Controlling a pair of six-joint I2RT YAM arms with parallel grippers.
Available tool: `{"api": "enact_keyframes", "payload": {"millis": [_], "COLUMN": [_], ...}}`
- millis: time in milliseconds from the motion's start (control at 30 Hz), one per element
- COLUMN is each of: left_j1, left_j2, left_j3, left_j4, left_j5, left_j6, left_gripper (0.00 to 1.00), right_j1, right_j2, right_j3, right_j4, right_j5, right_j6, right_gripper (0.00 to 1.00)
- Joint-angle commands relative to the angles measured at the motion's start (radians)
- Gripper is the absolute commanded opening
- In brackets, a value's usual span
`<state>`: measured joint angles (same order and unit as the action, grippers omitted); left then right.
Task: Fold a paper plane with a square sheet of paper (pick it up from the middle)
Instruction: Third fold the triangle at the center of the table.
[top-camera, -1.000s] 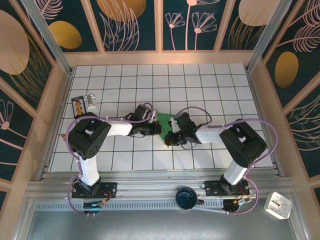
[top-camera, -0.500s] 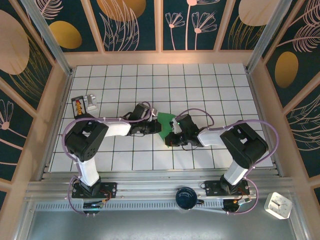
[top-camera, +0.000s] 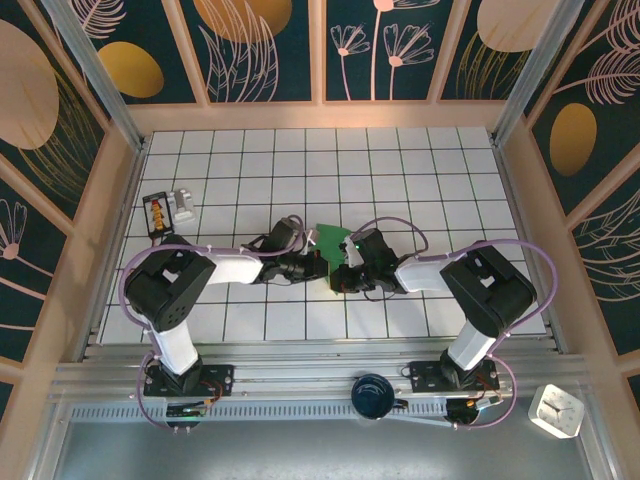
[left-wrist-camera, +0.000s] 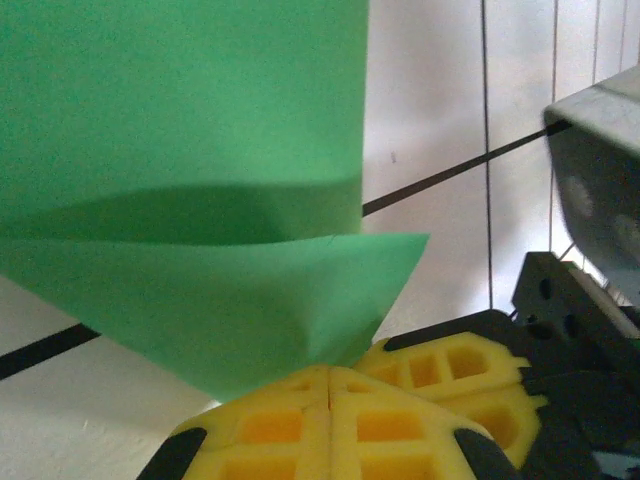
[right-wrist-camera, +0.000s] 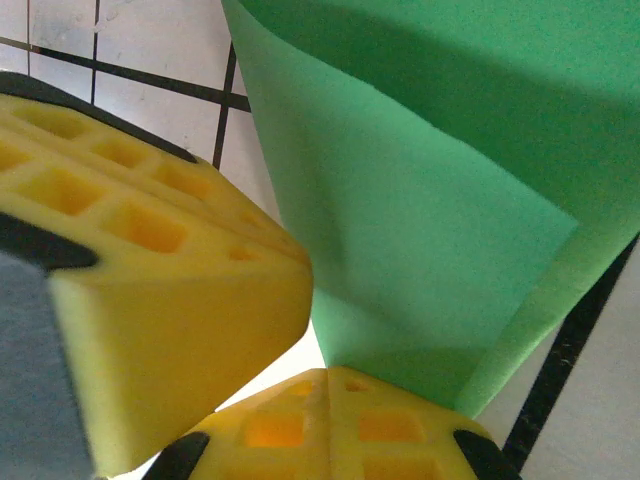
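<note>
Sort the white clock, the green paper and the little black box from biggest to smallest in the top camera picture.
1. the white clock
2. the green paper and the black box look about alike. The paper is partly covered, so I can't rank them.

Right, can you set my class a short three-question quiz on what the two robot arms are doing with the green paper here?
1. True or false: the left gripper stands open, clear of the green paper.
2. Where on the tiled table is the paper? A) in the far right corner B) near the middle C) at the near left edge
3. Fill in: the right gripper is shut on the paper, and its fingers are ____ in colour.
Key: 1 false, it is shut on the paper; 2 B; 3 yellow.
</note>
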<state>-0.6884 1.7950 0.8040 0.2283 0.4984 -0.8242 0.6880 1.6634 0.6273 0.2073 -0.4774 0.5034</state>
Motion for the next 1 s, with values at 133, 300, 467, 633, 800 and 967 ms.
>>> {"api": "enact_keyframes", "payload": {"millis": [133, 300, 467, 633, 800, 967], "left_j1": [-0.006, -0.006, -0.006, -0.004, 0.008, 0.035], "left_j2": [0.050, 0.069, 0.086, 0.094, 0.104, 0.109], "left_j3": [0.016, 0.045, 0.058, 0.089, 0.124, 0.137], "left_j4": [-0.009, -0.071, -0.108, -0.143, -0.179, -0.188], "left_j5": [0.019, -0.039, -0.081, -0.112, -0.133, -0.139], "left_j6": [-0.021, 0.023, 0.049, 0.073, 0.104, 0.118], "left_gripper": [0.00, 0.00, 0.00, 0.00, 0.00, 0.00], "right_j1": [-0.005, -0.003, -0.004, -0.004, -0.004, -0.004], "right_j2": [0.026, 0.033, 0.035, 0.038, 0.036, 0.035], "right_j3": [-0.027, -0.021, -0.026, -0.031, -0.032, -0.036], "right_j4": [-0.142, -0.187, -0.229, -0.270, -0.294, -0.299], "right_j5": [0.046, 0.060, 0.075, 0.090, 0.098, 0.101], "right_j6": [-0.001, 0.007, 0.012, 0.011, 0.009, 0.007], "right_gripper": [0.00, 0.00, 0.00, 0.00, 0.00, 0.00]}}
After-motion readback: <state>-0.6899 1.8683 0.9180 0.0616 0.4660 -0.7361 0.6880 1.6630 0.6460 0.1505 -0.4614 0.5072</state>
